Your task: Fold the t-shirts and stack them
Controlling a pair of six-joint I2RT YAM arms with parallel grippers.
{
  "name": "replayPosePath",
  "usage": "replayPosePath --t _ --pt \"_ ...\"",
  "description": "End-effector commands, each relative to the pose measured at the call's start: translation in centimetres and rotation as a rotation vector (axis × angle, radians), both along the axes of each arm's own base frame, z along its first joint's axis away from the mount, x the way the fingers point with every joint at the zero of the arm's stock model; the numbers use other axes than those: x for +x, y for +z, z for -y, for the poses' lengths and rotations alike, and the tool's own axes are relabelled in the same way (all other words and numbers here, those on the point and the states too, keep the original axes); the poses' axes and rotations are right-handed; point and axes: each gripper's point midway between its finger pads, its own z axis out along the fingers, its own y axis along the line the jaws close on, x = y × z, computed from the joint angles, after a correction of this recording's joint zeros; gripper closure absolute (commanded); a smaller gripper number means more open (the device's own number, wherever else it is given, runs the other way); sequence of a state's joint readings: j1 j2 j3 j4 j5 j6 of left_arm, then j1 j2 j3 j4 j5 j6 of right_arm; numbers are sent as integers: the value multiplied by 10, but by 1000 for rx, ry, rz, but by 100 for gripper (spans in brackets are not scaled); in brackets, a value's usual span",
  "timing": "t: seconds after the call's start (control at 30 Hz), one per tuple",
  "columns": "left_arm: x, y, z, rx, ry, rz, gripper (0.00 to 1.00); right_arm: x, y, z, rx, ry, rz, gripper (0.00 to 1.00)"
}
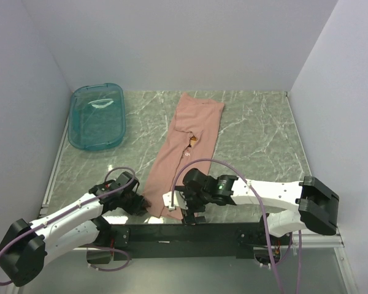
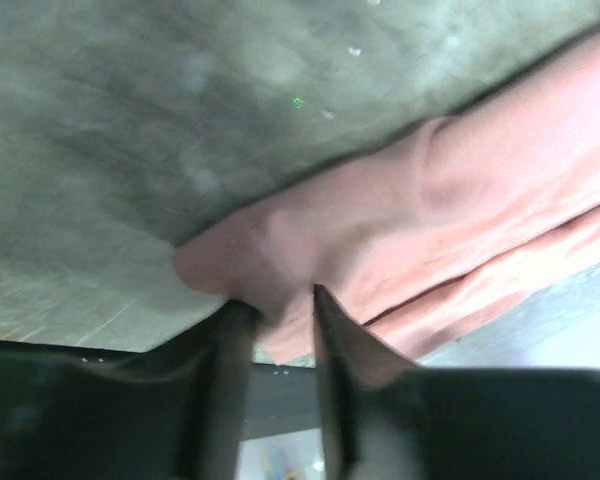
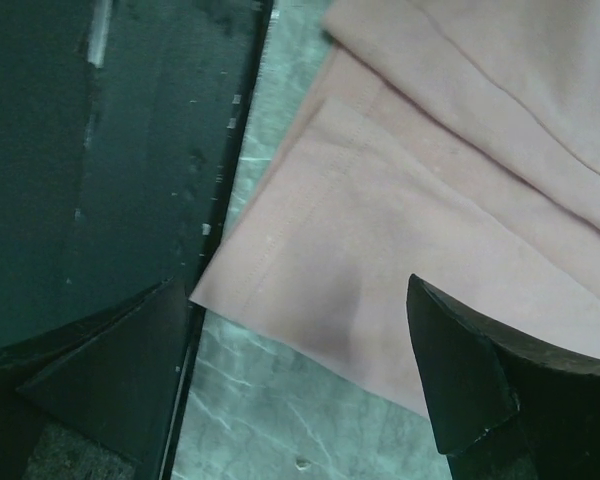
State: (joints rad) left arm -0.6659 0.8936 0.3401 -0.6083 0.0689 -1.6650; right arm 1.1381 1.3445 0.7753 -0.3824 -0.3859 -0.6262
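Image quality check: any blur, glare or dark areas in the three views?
Top external: sharp, evenly lit, glare streaks on the teal tub. Left wrist: soft focus, pink t-shirt blurry, left gripper dark. Right wrist: t-shirt hem crisp, right gripper in shadow.

Dusty-pink tee [image 1: 199,119], folded lengthwise to narrow strip, flat on table [image 1: 257,141], far centre to near edge.

Marble table [image 1: 257,135] carries a pink t-shirt [image 1: 184,153] and teal tub [image 1: 97,116].

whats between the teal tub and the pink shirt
Nothing: only bare marble tabletop separates the teal tub from the pink t-shirt, which lie apart, clearest in the top external view.
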Motion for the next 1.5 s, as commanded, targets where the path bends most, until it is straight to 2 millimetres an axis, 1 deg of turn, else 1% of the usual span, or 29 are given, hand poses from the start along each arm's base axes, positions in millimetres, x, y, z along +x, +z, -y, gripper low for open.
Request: replayPosePath --t 0.0,0.03,0.13,0.17,0.2,0.23,0.27,0.37,0.47,0.5,0.7,0.73,0.77,0.9,0.97,1.0,1.17,1.3,1.37,1.47 --pt "-6 -18 -17 76 36 -18 70 -10 -3 -2 4 38 23 4" --pt "-6 -18 -17 72 37 -16 71 -15 -5 -4 -3 51 29 4" --pt "-9 -20 -19 76 36 -18 73 -18 -10 -6 -20 53 49 7" --pt "-8 -20 -19 73 35 -11 78 -21 -14 -8 -31 62 50 8" --pt "-9 -20 -19 68 34 -9 80 -21 -16 -8 -37 59 55 8" --pt "-7 -19 -17 57 30 1 82 -20 -20 -9 -51 49 58 11" --pt "-8 -19 -17 53 27 5 87 -22 -21 -11 -54 58 63 12" --pt "-7 -18 -15 39 17 16 95 -22 -28 -12 -75 44 70 18" --pt "-6 -15 -14 35 5 29 99 -20 -35 -13 -93 30 79 23" --pt "-6 -14 -14 34 3 32 99 -20 -36 -14 -95 25 82 26" --pt "-5 -11 -12 26 -9 48 99 -15 -48 -13 -139 0 89 37" --pt "-5 -11 -12 23 -10 50 99 -15 -50 -13 -148 1 86 40" --pt "-5 -11 -12 22 -11 49 99 -16 -50 -13 -150 3 83 41" --pt "-5 -10 -12 19 -10 56 99 -15 -52 -12 -156 1 82 51" --pt "-4 -9 -12 15 -9 63 99 -15 -53 -12 -164 1 83 54" --pt "-4 -9 -11 12 -11 65 99 -15 -53 -12 -164 0 82 56" --pt "-3 -7 -10 7 -17 74 99 -13 -51 -11 -170 -1 84 57" --pt "-2 -6 -8 0 -23 79 99 -8 -49 -11 -168 -10 85 62" --pt "-1 -5 -7 -3 -27 83 99 -9 -48 -9 -173 -5 72 66" --pt "1 -2 -5 -6 -40 90 100 -15 -43 -10 -165 18 53 74"
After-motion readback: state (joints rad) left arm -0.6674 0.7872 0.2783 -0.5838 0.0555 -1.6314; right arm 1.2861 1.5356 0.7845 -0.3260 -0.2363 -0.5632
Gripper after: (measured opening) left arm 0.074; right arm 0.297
